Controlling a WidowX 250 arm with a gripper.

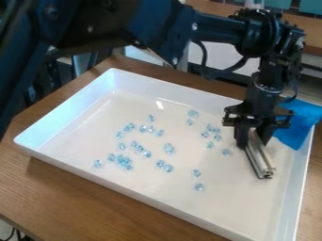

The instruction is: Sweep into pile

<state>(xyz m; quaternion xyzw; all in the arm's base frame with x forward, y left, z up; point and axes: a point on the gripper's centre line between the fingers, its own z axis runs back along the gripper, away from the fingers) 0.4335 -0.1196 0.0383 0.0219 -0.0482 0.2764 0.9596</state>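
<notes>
"Nearest the camera, what do we have?"

"Dark blue arm links (132,23), mine, looming over the upper left and cut off by the view's top and left edges. Under them sits the white tray (66,113), on the wooden tabletop (50,188)."

"And your fingers (241,136)?"

"Narrowed on the pale metal-looking bar (259,155), one either side. My gripper (253,140) points down over the right part of the tray, nearer its far edge than its near one."

"Which way does the bar point?"

"Its long axis runs from between my fingertips toward the near right corner of the tray, and the grooved end faces the camera. It isn't quite parallel to the right edge; the near end leans toward that side."

"Does it touch the floor of the tray?"

"I cannot tell. The end I grip is hidden between my fingers, so I can't say where it stops."

"The little pieces?"

"Clear, light blue pieces (123,162), loosely scattered over the middle and left, all left of my bar. One lies near it, apart. Some overlap in clumps, so I wouldn't swear to a count."

"Anything else hard to make out?"

"I hide part of the far edge. At the far right corner is a blue sheet (301,127), partly behind me and cut off at the right. The near right corner is cropped."
</notes>
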